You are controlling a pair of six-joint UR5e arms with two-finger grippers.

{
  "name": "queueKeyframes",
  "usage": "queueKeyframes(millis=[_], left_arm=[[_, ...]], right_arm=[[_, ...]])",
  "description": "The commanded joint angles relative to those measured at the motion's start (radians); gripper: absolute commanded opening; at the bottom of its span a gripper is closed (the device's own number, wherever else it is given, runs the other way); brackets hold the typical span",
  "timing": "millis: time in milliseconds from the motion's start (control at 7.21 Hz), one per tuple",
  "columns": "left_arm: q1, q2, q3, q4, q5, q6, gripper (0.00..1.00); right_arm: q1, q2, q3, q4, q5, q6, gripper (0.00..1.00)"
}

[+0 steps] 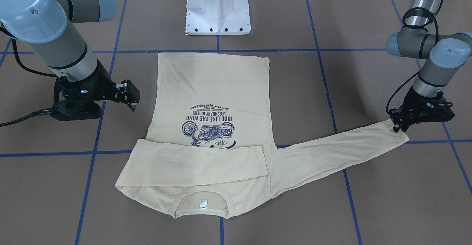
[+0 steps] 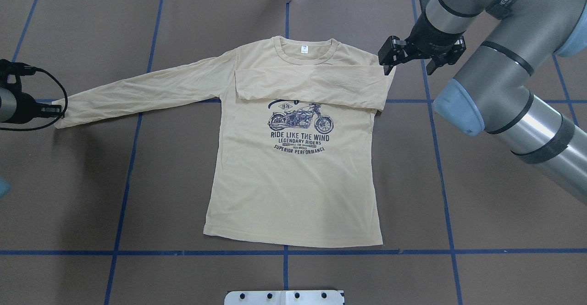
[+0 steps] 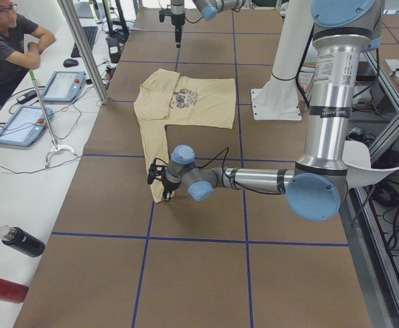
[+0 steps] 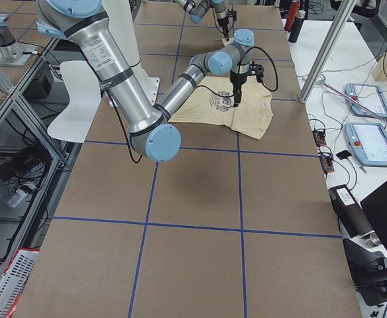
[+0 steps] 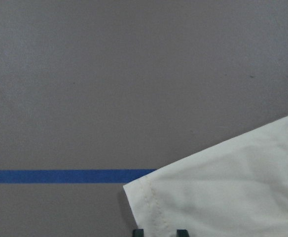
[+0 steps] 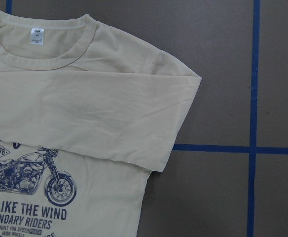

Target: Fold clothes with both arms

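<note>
Now, shirt cuff (image 1: 394, 134) at left jaws.

sleeve (image 2: 312, 85) covers print (image 2: 300, 124) top, neck tag (image 2: 303, 50) illegible

Opposed overhead and front views, shirt (image 1: 214, 86) common to both.

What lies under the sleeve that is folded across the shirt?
The folded sleeve lies on the chest of the shirt. Below its edge the motorcycle print shows; the print's top is covered, so whatever is written there cannot be read.
</note>
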Motion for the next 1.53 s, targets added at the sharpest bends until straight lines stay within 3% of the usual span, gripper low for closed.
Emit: queueKeyframes(millis=[0, 1387], left_arm=[[0.0, 0.001, 0.0, 0.0, 0.0, 0.0, 0.36], [0.0, 0.004, 0.0, 0.0, 0.0, -0.002, 0.39]], right_arm=[[0.002, 0.0, 0.0, 0.0, 0.0, -0.001, 1.0], [0.002, 0.0, 0.0, -0.003, 0.0, -0.001, 1.0]])
